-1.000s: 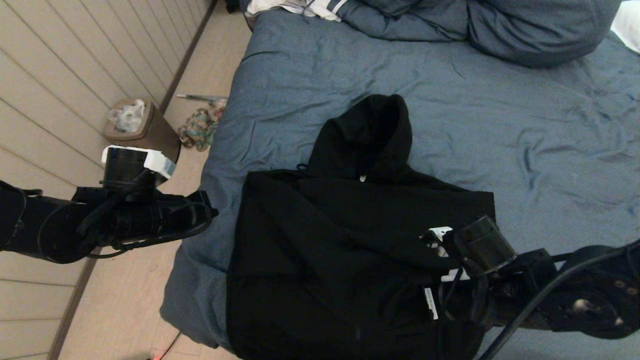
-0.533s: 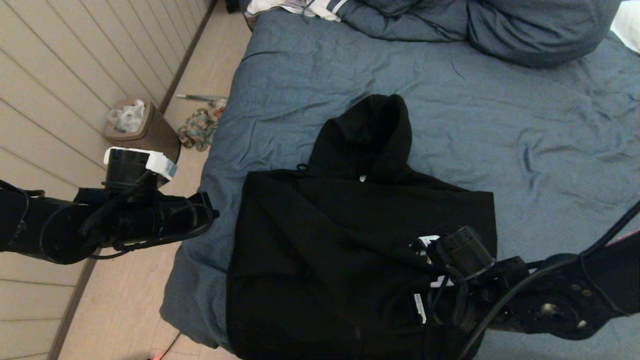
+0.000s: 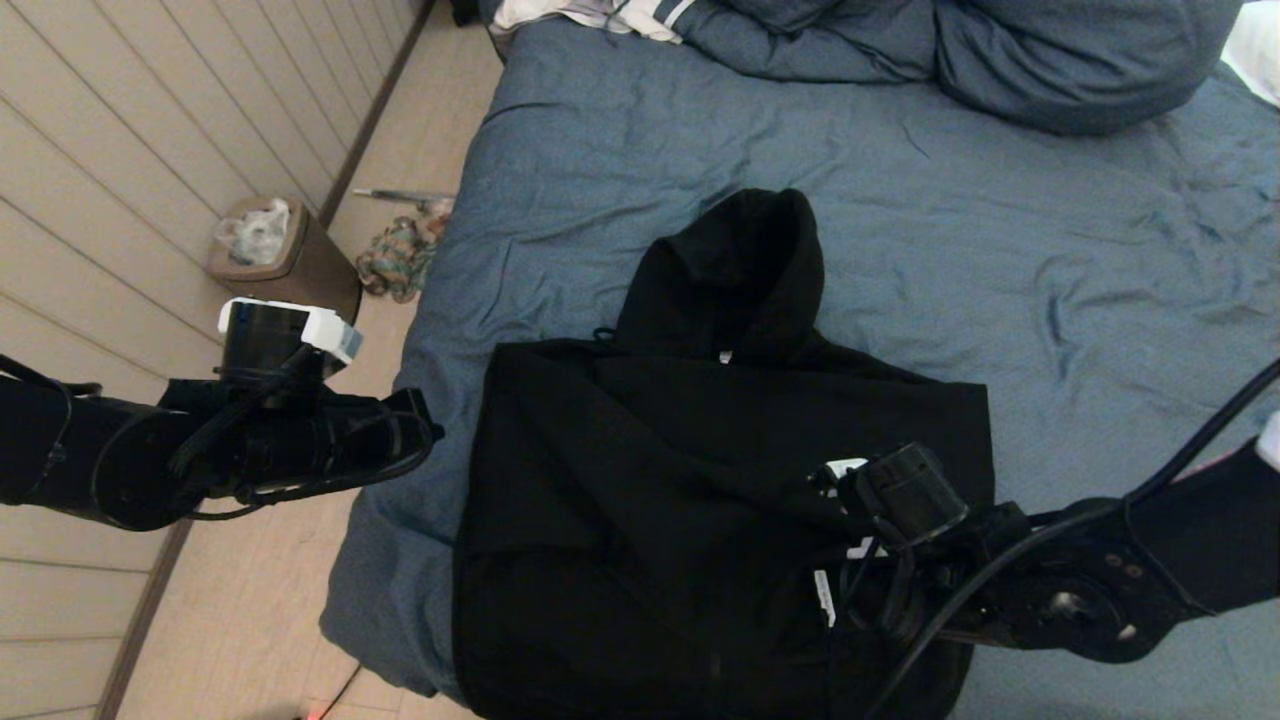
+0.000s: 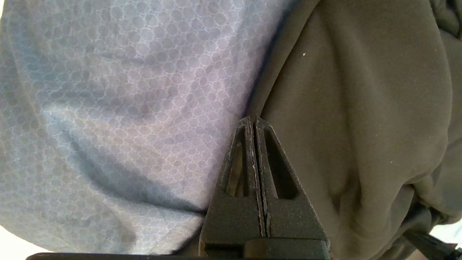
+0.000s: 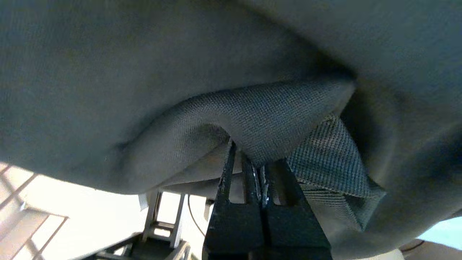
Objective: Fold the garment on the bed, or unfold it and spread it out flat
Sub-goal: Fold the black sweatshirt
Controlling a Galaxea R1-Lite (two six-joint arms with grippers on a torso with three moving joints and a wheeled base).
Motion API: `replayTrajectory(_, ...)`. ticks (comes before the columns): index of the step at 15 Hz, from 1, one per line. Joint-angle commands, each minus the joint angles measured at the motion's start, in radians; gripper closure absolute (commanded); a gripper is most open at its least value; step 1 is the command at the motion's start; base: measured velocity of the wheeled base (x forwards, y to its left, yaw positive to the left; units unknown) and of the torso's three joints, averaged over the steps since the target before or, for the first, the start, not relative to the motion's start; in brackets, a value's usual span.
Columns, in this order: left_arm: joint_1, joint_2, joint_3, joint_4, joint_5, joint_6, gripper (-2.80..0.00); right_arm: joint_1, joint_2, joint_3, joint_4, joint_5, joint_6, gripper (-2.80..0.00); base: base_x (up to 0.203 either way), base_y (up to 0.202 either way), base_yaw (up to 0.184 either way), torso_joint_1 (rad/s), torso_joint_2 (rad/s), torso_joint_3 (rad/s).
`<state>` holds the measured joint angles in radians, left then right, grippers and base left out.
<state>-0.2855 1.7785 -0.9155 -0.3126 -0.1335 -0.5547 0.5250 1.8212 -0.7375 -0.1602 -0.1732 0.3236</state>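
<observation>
The right pincer (image 5: 258,159) is closed on a thin fold near the hem of the garment (image 3: 700,480), which lies on the bed (image 3: 1000,250), so the thick fabric may slip out when pulled, while the left pincer (image 4: 254,122) is closed and empty beside it.

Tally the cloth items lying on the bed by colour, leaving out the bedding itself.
Black: 1, the hoodie
White with stripes: 1, the cloth at the far corner
Total: 2

Dim, soft, grainy light; blown-out background glare
</observation>
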Motion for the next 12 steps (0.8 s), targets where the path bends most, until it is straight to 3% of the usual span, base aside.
replayTrajectory(1, 0.0, 0.002, 0.001, -0.003, 0.0, -0.004, 0.0, 0.016, -0.018, -0.005, -0.001, -0.006, 0.002, 0.0, 0.0, 0.0, 0.0, 0.0, 0.0, 0.0)
replayTrajectory(7, -0.001, 0.001, 0.006, -0.005, -0.001, -0.004, 0.0, 0.076, -0.246, -0.076, 0.042, -0.014, -0.001, 0.0, 0.0, 0.0, 0.0, 0.0, 0.0, 0.0)
replayTrajectory(10, -0.003, 0.001, 0.006, -0.005, -0.001, -0.005, 0.0, 0.052, -0.268, -0.202, 0.14, -0.031, -0.003, 0.0, 0.0, 0.0, 0.0, 0.0, 0.0, 0.0)
replayTrajectory(12, -0.017, 0.004, 0.009, -0.005, 0.001, -0.005, 0.0, -0.009, -0.268, -0.279, 0.167, -0.035, -0.009, 0.0, 0.0, 0.0, 0.0, 0.0, 0.0, 0.0)
